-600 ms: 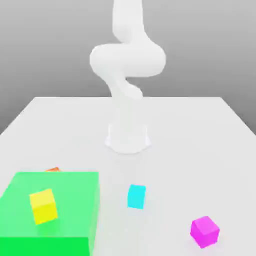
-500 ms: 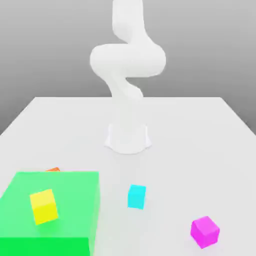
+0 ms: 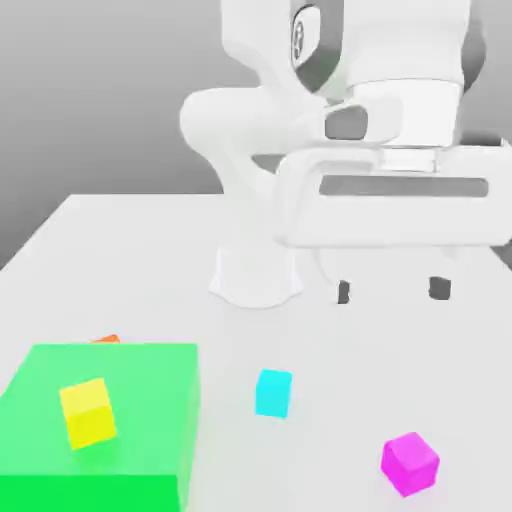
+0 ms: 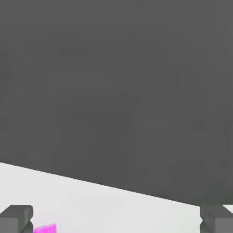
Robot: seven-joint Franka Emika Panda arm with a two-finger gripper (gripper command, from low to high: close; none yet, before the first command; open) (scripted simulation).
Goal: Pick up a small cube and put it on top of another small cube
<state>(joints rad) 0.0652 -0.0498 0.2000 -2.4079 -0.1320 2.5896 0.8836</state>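
The magenta cube [image 3: 410, 464] sits on the pale bench [image 3: 330, 345], toward the exterior view's right, tipped to neither side. My pincer [image 3: 392, 290] hangs above and behind it, spread wide, holding nothing. Nearer the middle is the cyan cube [image 3: 273, 393]. At the exterior view's left, the yellow cube [image 3: 88, 413] rests on a green block [image 3: 150, 372], an orange piece [image 3: 106, 340] peeking out behind. Nothing is stacked on another small cube; by my judgement, grasping, lifting and placing all remain.
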